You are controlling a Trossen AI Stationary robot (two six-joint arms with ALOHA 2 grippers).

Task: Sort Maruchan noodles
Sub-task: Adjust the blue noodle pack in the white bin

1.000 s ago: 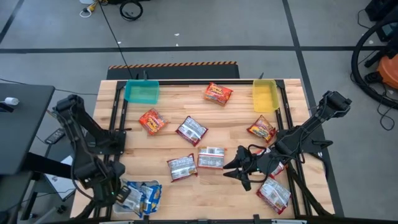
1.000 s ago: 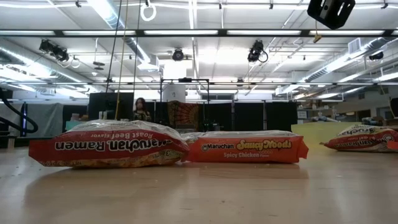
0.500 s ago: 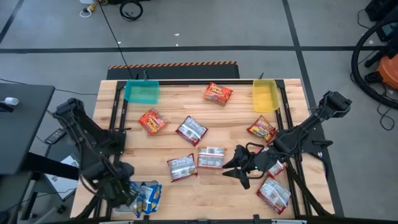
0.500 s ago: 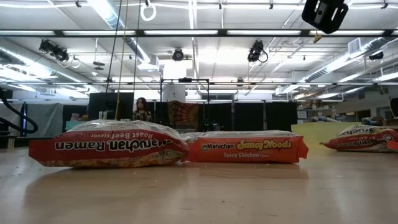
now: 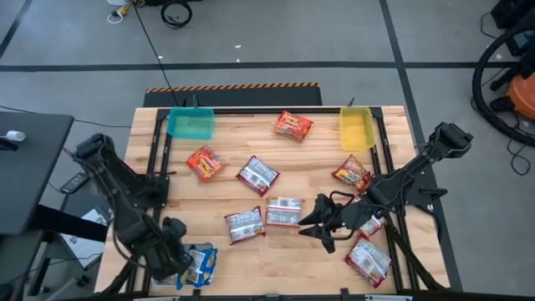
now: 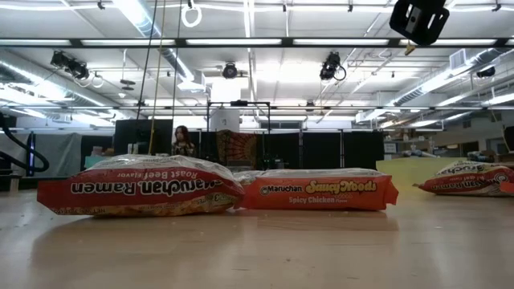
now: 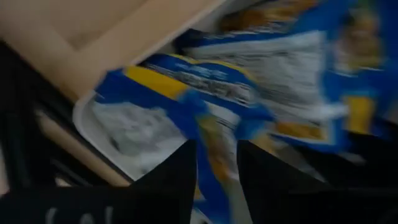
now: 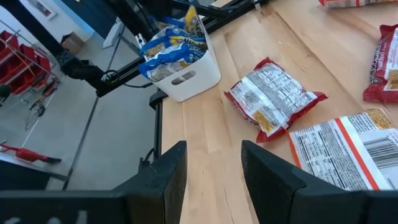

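Observation:
Several Maruchan packets lie flat on the table in the high view: orange ones (image 5: 292, 125) (image 5: 204, 162) (image 5: 352, 173) and red-and-white ones (image 5: 257, 175) (image 5: 245, 225) (image 5: 284, 211) (image 5: 369, 259). Blue-and-yellow packets (image 5: 201, 263) are heaped in a white tray (image 8: 186, 78) at the near left corner. My left gripper (image 5: 171, 249) hangs over that tray, part open. My right gripper (image 5: 313, 224) is open, high over the table just right of a red-and-white packet (image 8: 273, 99). My left gripper has nothing between its two fingers (image 7: 180, 180). It comes from above, over the white tray.
A teal tray (image 5: 191, 124) and a yellow tray (image 5: 355, 130) stand at the far edge, left and right. Black frame rails run along both sides of the table. In the low view two packets (image 6: 140, 187) (image 6: 325, 191) lie side by side. The near middle of the table is bare wood.
My left gripper has moved toward the table's right, from beside the white tray to over its heap of blue-and-yellow packets, and now covers the heap's left part.

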